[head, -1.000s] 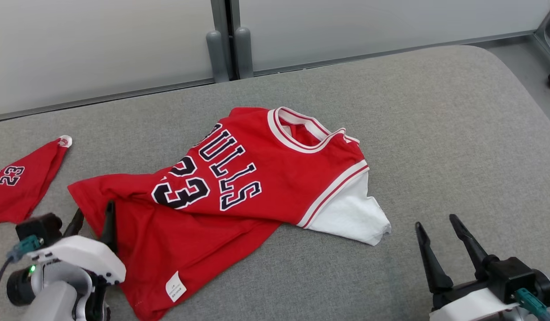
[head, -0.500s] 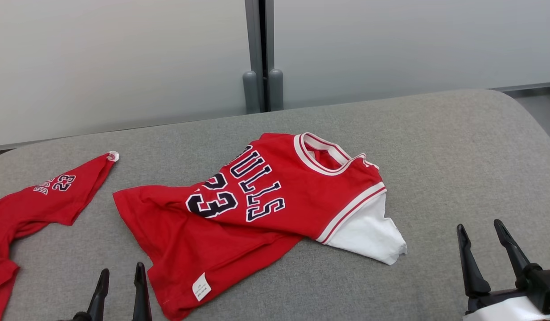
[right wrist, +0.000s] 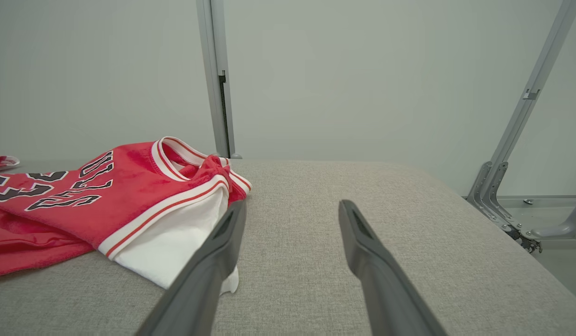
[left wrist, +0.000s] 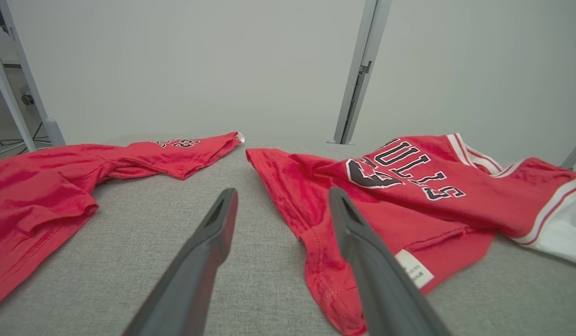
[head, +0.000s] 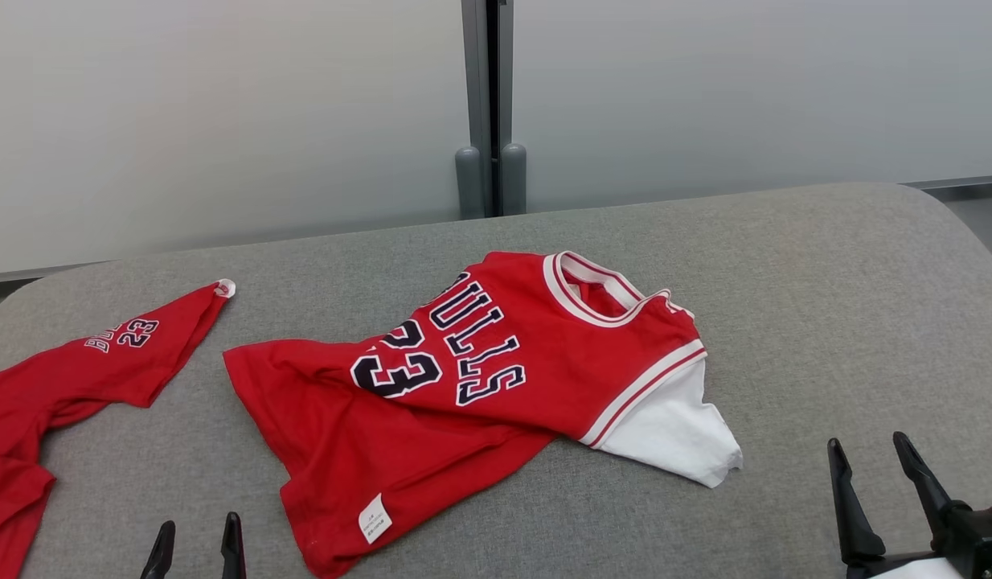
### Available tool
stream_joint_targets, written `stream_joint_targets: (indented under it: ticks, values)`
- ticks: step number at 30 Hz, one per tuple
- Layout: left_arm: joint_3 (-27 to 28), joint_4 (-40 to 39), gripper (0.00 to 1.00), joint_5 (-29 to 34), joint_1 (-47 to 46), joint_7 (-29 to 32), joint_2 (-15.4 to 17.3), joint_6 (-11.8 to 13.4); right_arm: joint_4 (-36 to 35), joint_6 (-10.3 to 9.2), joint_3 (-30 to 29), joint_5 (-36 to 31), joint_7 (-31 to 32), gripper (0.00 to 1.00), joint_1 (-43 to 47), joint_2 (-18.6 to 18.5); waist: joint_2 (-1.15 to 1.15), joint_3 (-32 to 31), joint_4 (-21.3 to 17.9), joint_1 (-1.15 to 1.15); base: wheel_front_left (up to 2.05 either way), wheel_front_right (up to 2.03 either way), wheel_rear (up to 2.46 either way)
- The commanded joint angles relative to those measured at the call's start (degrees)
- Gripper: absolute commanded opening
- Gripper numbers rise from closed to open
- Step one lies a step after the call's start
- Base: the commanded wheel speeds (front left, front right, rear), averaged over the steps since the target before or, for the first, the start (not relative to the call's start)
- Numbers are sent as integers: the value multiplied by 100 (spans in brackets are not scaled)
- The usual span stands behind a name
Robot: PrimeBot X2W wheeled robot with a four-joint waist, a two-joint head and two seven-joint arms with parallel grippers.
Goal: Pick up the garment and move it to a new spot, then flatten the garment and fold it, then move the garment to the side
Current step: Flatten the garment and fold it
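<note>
The garment (head: pixel 496 378) is a red jersey with dark "BULLS 23" lettering, a white-trimmed collar and a white sleeve. It lies rumpled and partly folded over itself in the middle of the grey cushion (head: pixel 825 305). My left gripper (head: pixel 198 524) is open at the bottom left, just short of the jersey's lower hem and apart from it. In the left wrist view the garment (left wrist: pixel 409 196) lies ahead and right of the left gripper (left wrist: pixel 283 192). Nothing is between the fingers of my open right gripper (head: pixel 866 442), which stands to the right of the white sleeve (right wrist: pixel 176 238).
A second red garment (head: pixel 70 378) with small "23" print lies at the cushion's left edge. A pale partition wall with a grey post (head: pixel 488 104) stands behind the cushion. Bare cushion lies to the right of the jersey (right wrist: pixel 362 186), and a metal frame (right wrist: pixel 507 177) stands beyond its right edge.
The head camera has tilted, shifting the whole picture down and right. My left gripper has drawn back from the jersey's left hem toward me. The jersey lies as before.
</note>
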Motion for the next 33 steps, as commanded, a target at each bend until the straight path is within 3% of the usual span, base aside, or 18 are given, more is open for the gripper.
stream_joint_targets:
  ticks: [1, 9, 13, 21, 33]
  values:
    - [37, 8, 100, 50, -29, -7, 9, -28, 6, 1, -4, -12, -28, 100, 51, -3, 0, -2, 2, 0, 0, 0, 0]
    - [-62, 122, 100, -160, -112, -4, -2, -79, 24, 1, 346, -30, -28, 100, -210, -50, 0, 78, 40, 0, 0, 0, 0]
    - [-537, 619, 100, -367, -251, 56, 5, -170, 810, 1, 681, -71, 51, 100, -566, -198, 0, 215, 83, 0, 0, 0, 0]
    - [-1142, 1009, 100, -992, -883, 761, 5, -228, 2124, 1, 1280, 81, 762, 100, -1720, -492, 0, 757, 318, 0, 0, 0, 0]
    - [-1319, 1287, 100, -1298, -1138, 1042, 4, -113, 2936, 1, 2133, 676, 736, 100, -2263, -681, 0, 1142, 450, 0, 0, 0, 0]
